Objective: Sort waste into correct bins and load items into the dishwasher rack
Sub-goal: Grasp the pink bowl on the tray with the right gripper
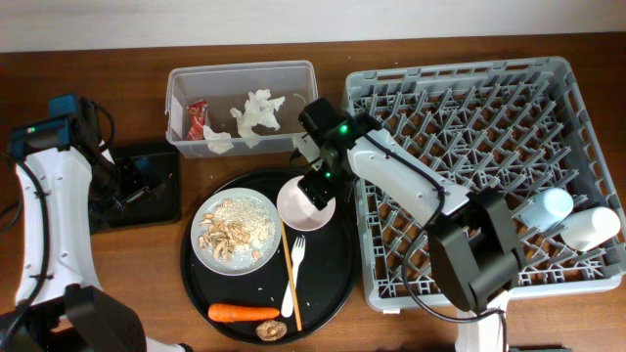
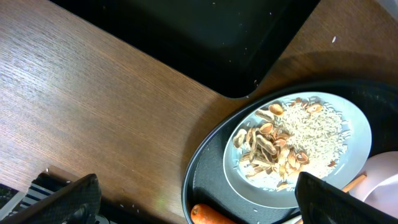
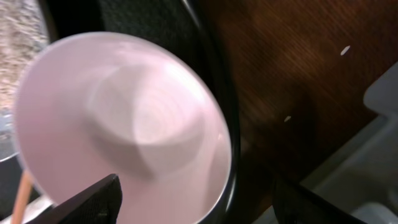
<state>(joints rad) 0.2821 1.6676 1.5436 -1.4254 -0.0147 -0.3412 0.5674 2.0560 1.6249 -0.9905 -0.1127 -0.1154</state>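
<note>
My right gripper (image 1: 318, 188) is open and sits low over the pink-white bowl (image 1: 303, 202) on the round black tray. In the right wrist view the bowl (image 3: 124, 118) has its right rim between my open fingers (image 3: 199, 199). My left gripper (image 1: 132, 191) is open and empty over the shallow black tray (image 1: 147, 181). The left wrist view shows its fingers (image 2: 202, 200) wide apart above the table. The white plate (image 1: 237, 230) holds pale food scraps (image 2: 298, 140). The wooden stick (image 1: 290, 266), white fork (image 1: 295, 279), carrot (image 1: 243, 313) and brown lump (image 1: 271, 330) lie on the round tray. The clear tub (image 1: 240, 73) holds tissues (image 1: 256, 112) and a red wrapper (image 1: 198, 117).
The grey dishwasher rack (image 1: 469, 147) fills the right side and holds a white cup (image 1: 597, 227) and a pale blue cup (image 1: 548, 207) at its right edge. The round black tray (image 1: 333, 264) lies between the rack and the shallow tray. The rack's corner (image 3: 382, 118) is close beside the bowl.
</note>
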